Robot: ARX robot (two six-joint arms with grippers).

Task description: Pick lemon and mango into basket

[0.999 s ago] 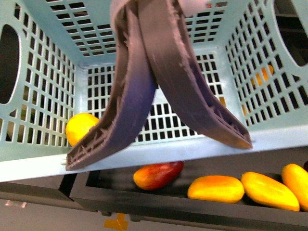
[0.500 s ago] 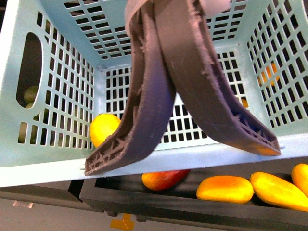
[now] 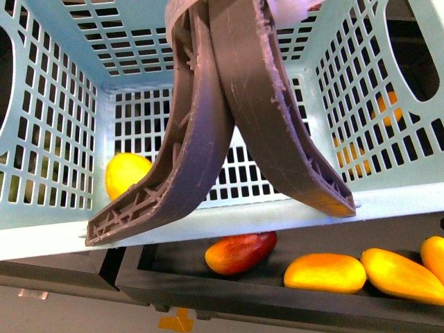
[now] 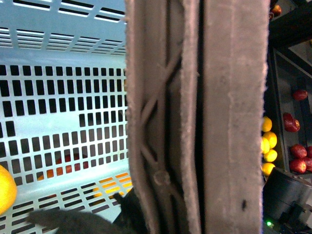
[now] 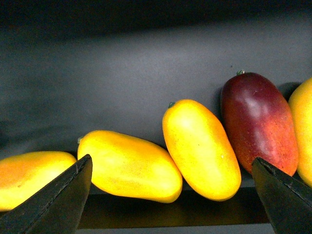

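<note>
The turquoise basket (image 3: 55, 139) hangs close in the front view, its two dark brown handles (image 3: 229, 125) crossing the middle. One yellow lemon (image 3: 128, 173) lies inside, in the near left corner. Below it, a red mango (image 3: 239, 251) and yellow-orange mangoes (image 3: 325, 272) rest on a black shelf. In the left wrist view the handles (image 4: 195, 122) fill the frame, and my left gripper (image 4: 134, 217) is shut on them, mostly hidden. My right gripper (image 5: 170, 200) is open in front of a yellow mango (image 5: 200, 148), with another yellow mango (image 5: 129, 165) and a red mango (image 5: 258, 122) beside it.
The black shelf edge (image 3: 208, 295) runs under the basket. More orange fruit (image 3: 385, 104) shows through the basket's right wall. In the left wrist view, shelves beyond the handles hold small yellow fruits (image 4: 267, 146) and red fruits (image 4: 292, 122).
The basket swung right and then back left across the front view, with the lemon shifting inside it. The mangoes on the shelf stayed put.
</note>
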